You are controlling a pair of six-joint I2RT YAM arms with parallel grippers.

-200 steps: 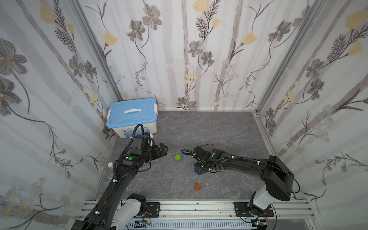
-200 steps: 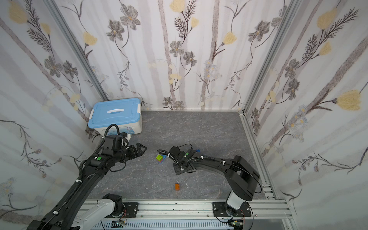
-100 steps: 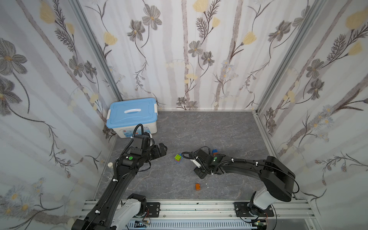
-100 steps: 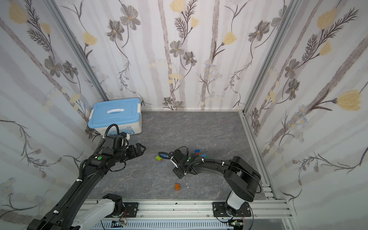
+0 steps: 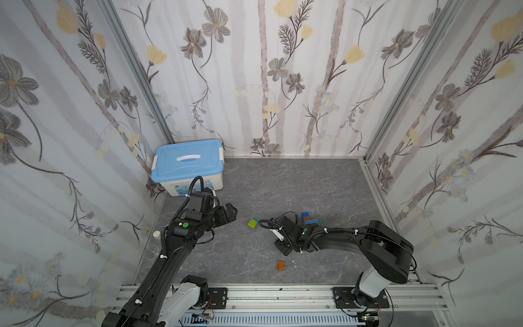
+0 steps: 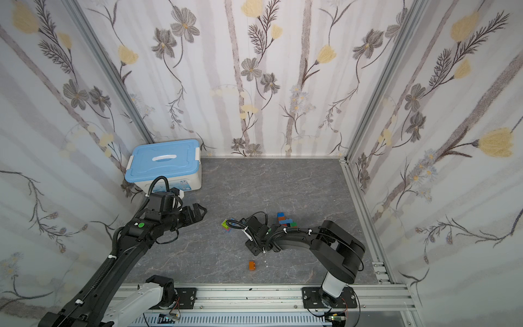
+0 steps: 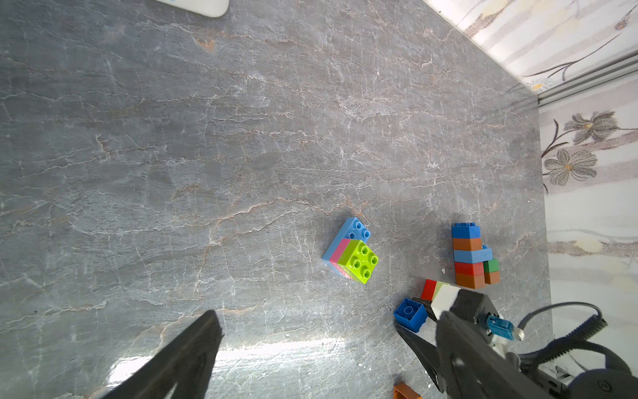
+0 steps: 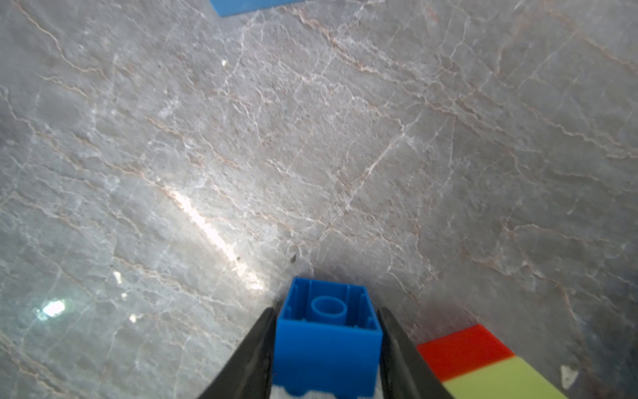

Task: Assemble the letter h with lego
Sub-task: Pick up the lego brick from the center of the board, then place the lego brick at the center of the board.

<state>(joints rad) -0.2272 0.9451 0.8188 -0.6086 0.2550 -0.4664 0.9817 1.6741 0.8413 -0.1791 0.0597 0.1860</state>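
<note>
**Right gripper pinches a blue brick; left gripper wide open and empty**

Top views: the left gripper hangs above the table near the box. Its jaws are spread wide with nothing between them. The right gripper sits low at the table, between a stack of bricks and a lone orange brick. Its jaws cannot be made out here. A cluster with a lime top lies apart, between the two grippers.

Left wrist: the cluster is lime over pink over light blue. The stack runs blue, orange, light blue, red, orange, with green and orange pieces at its side. The blue brick is at the right gripper's tip, just beside a red brick.

Right wrist: one finger lies against each side of the blue brick, whose hollow underside faces the camera. The red brick and a lime brick lie just beside.
</note>
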